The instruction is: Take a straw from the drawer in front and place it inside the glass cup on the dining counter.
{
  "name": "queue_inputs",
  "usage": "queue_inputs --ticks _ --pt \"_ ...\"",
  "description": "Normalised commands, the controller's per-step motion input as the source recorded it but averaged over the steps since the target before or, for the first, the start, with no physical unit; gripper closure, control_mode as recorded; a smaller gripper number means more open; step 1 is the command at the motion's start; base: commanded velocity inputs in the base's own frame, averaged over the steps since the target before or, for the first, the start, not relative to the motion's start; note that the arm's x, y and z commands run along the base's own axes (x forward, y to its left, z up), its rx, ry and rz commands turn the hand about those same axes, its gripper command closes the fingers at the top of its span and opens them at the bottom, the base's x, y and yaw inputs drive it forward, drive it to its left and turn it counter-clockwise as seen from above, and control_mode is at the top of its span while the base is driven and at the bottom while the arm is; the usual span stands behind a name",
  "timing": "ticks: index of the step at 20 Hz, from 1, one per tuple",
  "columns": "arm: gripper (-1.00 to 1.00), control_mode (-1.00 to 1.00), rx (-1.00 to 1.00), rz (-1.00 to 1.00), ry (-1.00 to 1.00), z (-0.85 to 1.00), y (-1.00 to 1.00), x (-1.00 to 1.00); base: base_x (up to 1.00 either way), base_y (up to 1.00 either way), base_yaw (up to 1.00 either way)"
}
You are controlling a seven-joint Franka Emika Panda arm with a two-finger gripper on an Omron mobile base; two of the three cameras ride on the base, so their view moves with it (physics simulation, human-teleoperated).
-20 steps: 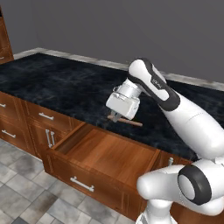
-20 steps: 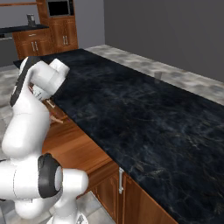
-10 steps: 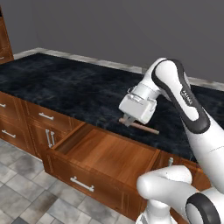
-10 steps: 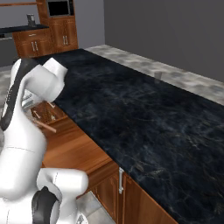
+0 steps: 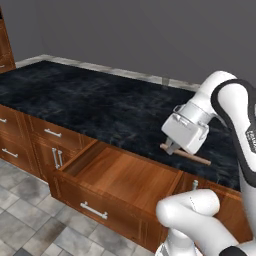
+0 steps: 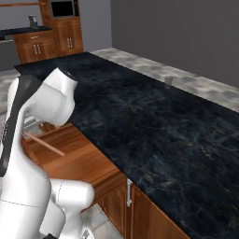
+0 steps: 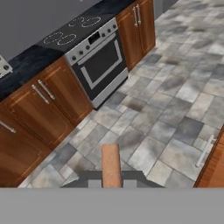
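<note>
The gripper was closed on the straw, holding it near one end so that most of its length stuck out sideways, roughly level, in the air in front of the dining counter and by the open drawer. In the hand view the straw rose between the finger tips, with the tiled floor and a steel oven beyond it. It looked light, stiff and smooth, so a firm pinch should keep it from slipping, but with so much overhang it could swing or pivot in the jaws if moved quickly. The glass cup stood far across the counter, well apart from the straw, and it seemed fragile and easy to tip. The straw would likely need turning upright before being lowered into it.
</note>
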Motion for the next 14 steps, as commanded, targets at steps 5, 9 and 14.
queue_inputs --ticks 5,9,14 --pt "1.0 -1.0 -0.03 -0.09 0.0 0.0 -0.28 -0.09 0.0 0.0 0.0" --pt "1.0 1.0 -0.01 -0.05 0.0 0.0 -0.11 -0.15 -0.38 -0.13 -0.06" --pt "1.0 1.0 0.0 0.0 0.0 0.0 0.0 0.0 -1.0 -0.3 -0.11"
